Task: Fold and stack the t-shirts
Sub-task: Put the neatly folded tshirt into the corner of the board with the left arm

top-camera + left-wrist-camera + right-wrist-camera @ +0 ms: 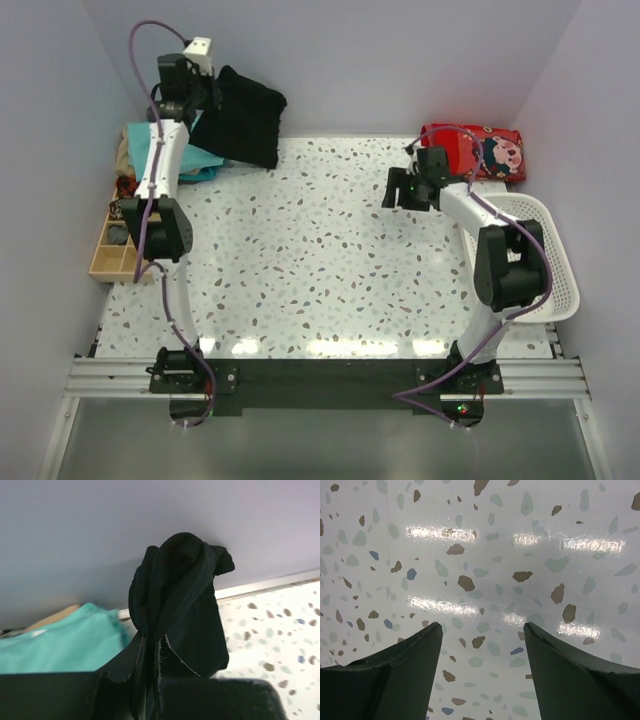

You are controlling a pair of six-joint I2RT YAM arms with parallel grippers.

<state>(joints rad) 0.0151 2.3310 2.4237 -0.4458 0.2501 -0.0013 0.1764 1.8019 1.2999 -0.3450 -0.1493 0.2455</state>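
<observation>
The black t-shirt (245,118) hangs bunched at the back left of the table, lifted against the wall. My left gripper (205,95) is shut on it; in the left wrist view (150,645) the cloth (180,590) bulges up from between the closed jaws. Teal t-shirts (190,155) lie in a pile under and left of it, also seen in the left wrist view (60,640). My right gripper (400,190) is open and empty over bare table at the right; in its wrist view (482,630) only the speckled tabletop shows between the fingers.
A white basket (545,260) stands at the right edge. A red printed pouch (475,150) lies at the back right. A wooden compartment tray (112,250) sits at the left edge. Walls close in on the back and sides.
</observation>
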